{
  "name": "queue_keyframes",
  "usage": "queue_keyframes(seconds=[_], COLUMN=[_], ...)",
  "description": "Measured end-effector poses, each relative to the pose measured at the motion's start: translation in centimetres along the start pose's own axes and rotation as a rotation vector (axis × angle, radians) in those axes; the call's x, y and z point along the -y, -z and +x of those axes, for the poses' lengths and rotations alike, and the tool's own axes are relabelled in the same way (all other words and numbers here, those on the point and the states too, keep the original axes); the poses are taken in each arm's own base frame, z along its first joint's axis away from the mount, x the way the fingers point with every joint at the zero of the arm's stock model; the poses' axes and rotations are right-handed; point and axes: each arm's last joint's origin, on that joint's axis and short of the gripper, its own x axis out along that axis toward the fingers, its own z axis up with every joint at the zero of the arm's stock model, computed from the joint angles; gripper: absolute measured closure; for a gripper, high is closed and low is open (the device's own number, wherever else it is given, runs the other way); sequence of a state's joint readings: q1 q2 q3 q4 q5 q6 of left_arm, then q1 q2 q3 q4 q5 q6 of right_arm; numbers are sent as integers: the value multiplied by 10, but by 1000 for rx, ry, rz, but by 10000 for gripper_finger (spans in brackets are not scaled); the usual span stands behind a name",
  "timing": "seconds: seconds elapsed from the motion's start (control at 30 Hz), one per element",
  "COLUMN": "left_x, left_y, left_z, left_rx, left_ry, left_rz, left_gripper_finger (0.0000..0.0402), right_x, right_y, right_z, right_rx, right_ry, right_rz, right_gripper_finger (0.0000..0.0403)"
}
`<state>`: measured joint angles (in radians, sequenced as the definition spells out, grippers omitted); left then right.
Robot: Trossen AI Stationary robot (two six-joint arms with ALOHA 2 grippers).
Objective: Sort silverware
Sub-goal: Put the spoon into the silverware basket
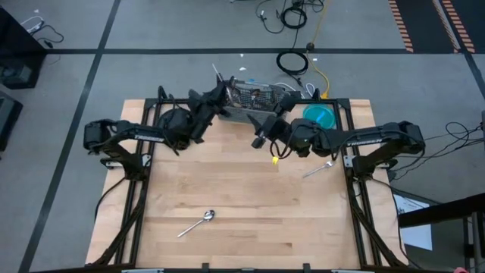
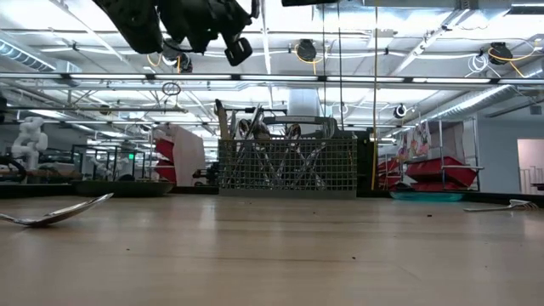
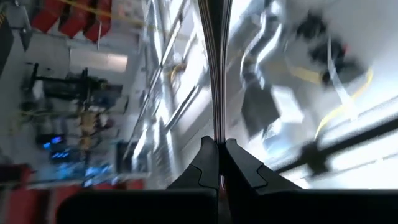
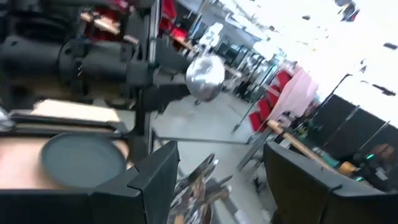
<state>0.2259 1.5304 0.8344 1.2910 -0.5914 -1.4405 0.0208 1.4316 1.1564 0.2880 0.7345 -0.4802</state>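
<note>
In the left wrist view alone, left pincer [image 3: 219, 163] pinches spoon [image 3: 216, 68]

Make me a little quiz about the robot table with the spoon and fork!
1. True or false: the spoon lies in the caddy.
2. Which jaws are shut on a utensil? A left jaws, B right jaws.
3. Fill in: the fork lies on the table beside the ___ arm.
Key: 1 false, it lies on the table; 2 A; 3 right.
</note>
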Motion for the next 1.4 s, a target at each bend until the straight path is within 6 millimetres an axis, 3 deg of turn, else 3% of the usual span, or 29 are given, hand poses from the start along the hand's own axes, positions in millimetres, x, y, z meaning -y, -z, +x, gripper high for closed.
queue_keyframes(seconds=[0.17, 0.43, 0.63, 0.77, 1.2, 1.4], left_x=[-1, 4, 2, 3, 21, 25], left_y=[14, 34, 35, 38, 51, 52], left_z=[0, 12, 12, 11, 18, 18], left_rx=[100, 57, 68, 67, -28, -126], left_ry=[10, 39, 30, 32, 85, 121], left_rz=[-126, -187, -188, -280, -378, -432], left_gripper_finger=[392, 392, 392, 392, 392, 392], right_x=[-6, -7, 2, 6, 18, 17], right_y=[-1, 1, -5, -4, 1, 0], right_z=[8, 17, 18, 22, 33, 31], right_rx=[55, 78, 137, 166, 223, 217], right_ry=[33, 74, 127, 106, 59, 71], right_rz=[-84, -116, -79, -77, -99, -242], right_gripper_finger=[181, 181, 181, 181, 181, 181])
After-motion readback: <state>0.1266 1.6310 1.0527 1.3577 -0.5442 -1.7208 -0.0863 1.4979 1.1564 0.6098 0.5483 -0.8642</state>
